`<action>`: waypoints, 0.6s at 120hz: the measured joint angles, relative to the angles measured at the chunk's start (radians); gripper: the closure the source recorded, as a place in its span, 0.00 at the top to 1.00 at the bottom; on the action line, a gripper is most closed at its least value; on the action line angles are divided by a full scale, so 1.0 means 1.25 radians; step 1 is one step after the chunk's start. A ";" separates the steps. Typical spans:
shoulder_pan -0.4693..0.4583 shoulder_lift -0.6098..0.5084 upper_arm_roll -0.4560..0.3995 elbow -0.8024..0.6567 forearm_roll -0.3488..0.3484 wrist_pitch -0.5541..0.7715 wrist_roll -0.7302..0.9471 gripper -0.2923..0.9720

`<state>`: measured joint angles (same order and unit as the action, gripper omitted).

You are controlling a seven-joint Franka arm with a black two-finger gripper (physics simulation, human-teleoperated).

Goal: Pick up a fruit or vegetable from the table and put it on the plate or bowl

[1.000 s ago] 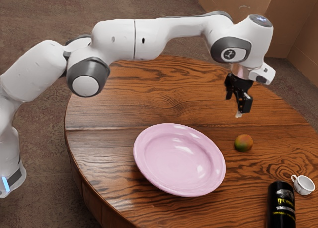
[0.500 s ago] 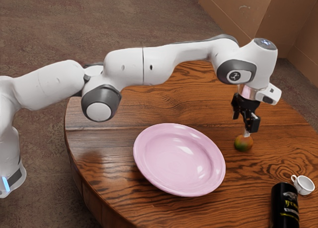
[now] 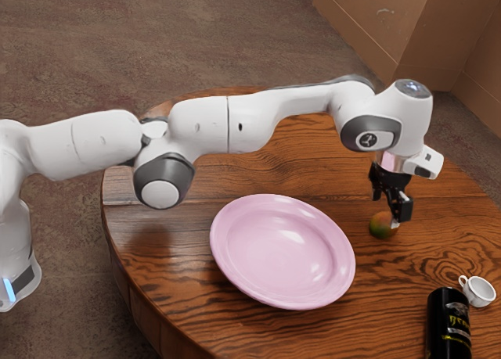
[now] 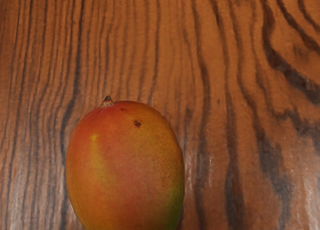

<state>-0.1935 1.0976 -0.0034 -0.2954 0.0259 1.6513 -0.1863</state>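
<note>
A red-orange mango [image 3: 380, 227] with a green patch lies on the wooden table, just off the pink plate's [image 3: 282, 249] edge toward the exterior view's right. My black gripper [image 3: 395, 212] hangs directly over the mango, open, with its fingertips down at the fruit's top and nothing held between them. In the wrist view the mango [image 4: 125, 167] lies close under my hand on the bare wood, stem end pointing away. The plate holds nothing.
A black can [image 3: 445, 321] and a small white cup [image 3: 476, 290] stand near the table's edge at the exterior view's lower right. The round table [image 3: 235, 152] drops off on all sides. Cardboard boxes [image 3: 407, 23] stand on the floor behind.
My arm has swung toward the exterior view's right and lowered. The gripper went from well above the table to just over the mango. The mango and plate have not moved.
</note>
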 joint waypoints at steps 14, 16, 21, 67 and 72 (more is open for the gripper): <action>-0.002 0.023 -0.002 0.018 0.000 0.030 -0.001 0.77; -0.002 0.026 -0.002 0.020 0.000 0.034 -0.001 0.77; -0.002 0.031 -0.002 0.022 -0.001 0.042 -0.002 0.77; 0.011 0.066 -0.013 0.024 -0.001 0.071 -0.004 0.77; 0.015 0.068 -0.016 0.024 -0.001 0.072 -0.004 0.77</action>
<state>-0.1742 1.1833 -0.0239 -0.2658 0.0244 1.7411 -0.1914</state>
